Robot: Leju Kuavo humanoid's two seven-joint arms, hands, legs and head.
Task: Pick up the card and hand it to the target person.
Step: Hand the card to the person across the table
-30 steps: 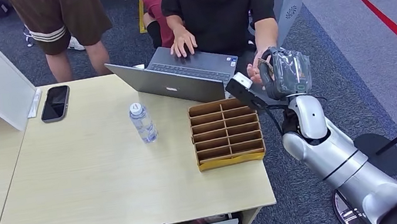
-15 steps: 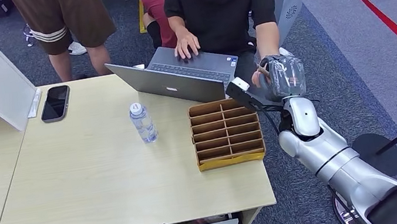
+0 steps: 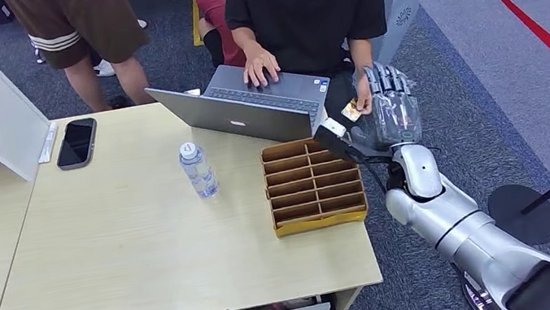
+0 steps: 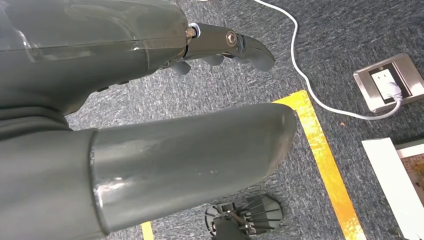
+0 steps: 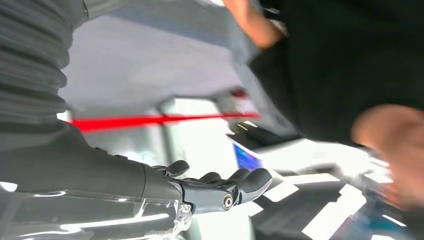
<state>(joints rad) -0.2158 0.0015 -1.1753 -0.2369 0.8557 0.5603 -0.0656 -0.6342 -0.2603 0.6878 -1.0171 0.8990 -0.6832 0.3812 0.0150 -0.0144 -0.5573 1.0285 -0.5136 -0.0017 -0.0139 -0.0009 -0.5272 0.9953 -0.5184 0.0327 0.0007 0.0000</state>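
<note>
Your right robot hand [image 3: 394, 108] had spread wide and empty beyond the counter's [image 3: 148, 264] far right corner. The card [image 3: 351, 111] had passed into the person's hand [image 3: 363, 103], so I judged the handover done. Left robot hand [image 4: 150, 100] hung empty.

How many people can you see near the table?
3. One in a black shirt types on the laptop and holds the card; one in red sits behind; one in brown shorts stands farther left.
</note>
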